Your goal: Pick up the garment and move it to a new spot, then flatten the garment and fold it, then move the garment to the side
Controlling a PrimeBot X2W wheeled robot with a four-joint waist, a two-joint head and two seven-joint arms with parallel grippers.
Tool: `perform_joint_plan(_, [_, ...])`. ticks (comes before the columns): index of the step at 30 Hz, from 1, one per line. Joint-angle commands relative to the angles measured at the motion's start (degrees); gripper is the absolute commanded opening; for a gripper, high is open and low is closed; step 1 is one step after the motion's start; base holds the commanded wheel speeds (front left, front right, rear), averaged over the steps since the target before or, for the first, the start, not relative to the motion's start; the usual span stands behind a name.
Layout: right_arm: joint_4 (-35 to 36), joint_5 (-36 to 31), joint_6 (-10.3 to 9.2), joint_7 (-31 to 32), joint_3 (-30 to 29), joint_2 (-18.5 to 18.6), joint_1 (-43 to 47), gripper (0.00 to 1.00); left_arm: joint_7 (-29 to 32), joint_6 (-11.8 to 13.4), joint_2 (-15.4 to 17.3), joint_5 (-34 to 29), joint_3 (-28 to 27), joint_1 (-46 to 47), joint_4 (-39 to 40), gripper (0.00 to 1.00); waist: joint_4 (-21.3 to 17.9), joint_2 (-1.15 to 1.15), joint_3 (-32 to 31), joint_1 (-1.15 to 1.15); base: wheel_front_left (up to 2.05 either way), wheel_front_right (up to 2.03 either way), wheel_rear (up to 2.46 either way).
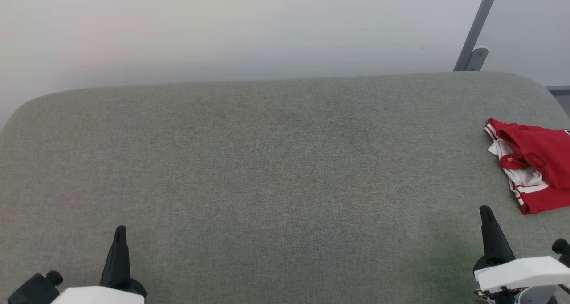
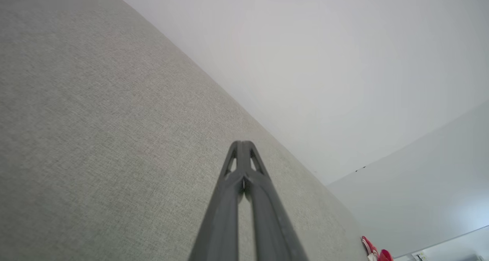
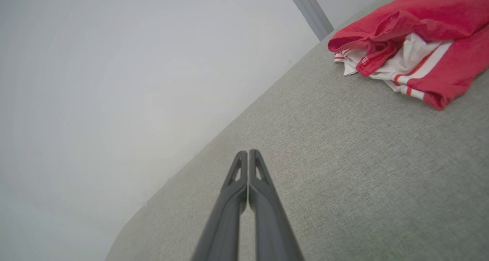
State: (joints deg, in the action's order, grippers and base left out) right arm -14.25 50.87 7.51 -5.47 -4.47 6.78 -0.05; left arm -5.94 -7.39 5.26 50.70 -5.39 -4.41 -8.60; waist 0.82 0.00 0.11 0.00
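We saw the garment (image 1: 534, 166) lying bunched, red with white striped trim, at the right end of the grey fabric surface (image 1: 267, 161), apart from both grippers. Our left gripper (image 1: 120, 233) was over that surface's near left part, its fingers pressed together and holding nothing. Our right gripper (image 1: 486, 212) was over its near right part, near the garment, likewise closed and empty.

Grey fabric surface (image 1: 267, 161); crumpled red-white garment (image 1: 534, 161) at right edge.
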Motion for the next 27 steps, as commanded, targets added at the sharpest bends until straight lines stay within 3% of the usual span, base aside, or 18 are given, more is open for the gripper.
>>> perform_joint_plan(1, [0.76, 1.94, -0.01, 0.65, -0.37, -0.03, -1.48, 0.00, 0.62, -0.06, 0.12, 2.23, -0.12, 1.78, 0.38, 0.00, -0.02, 0.00, 0.00, 0.00, 0.00, 0.00, 0.00])
perform_joint_plan(27, [0.64, 17.45, -0.02, 5.15, -1.04, -1.59, -3.50, 0.00, 5.13, -0.09, -0.64, 17.81, -0.32, 5.38, -1.90, 0.00, -0.26, 0.00, 0.02, 0.00, 0.00, 0.00, 0.00])
